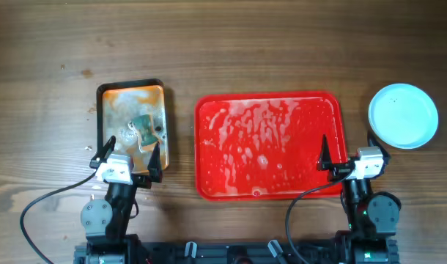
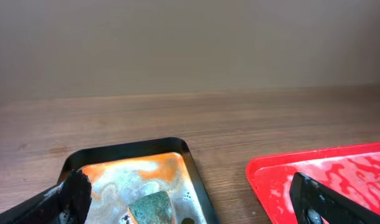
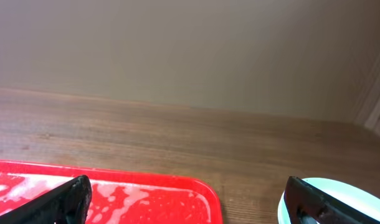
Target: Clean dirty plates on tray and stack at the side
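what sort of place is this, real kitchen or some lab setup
Likely a lab bench staged for dishwashing, not a real kitchen: a plain wooden table, a sudsy red plastic rectangular tray, a dark metal tray holding a green sponge, and a pale blue-white round plate aside.

The red tray [image 1: 198, 158] lies flat mid-table, streaked with white foam. Right of it, apart, sits the clean pale plate [image 1: 403, 115].

One red tray [image 1: 201, 147]; one dark tray [image 1: 99, 110]; one sponge [image 1: 143, 126]; one plate [image 1: 403, 115] visible; left end effector [image 1: 130, 152], right end effector [image 1: 349, 147]: two.
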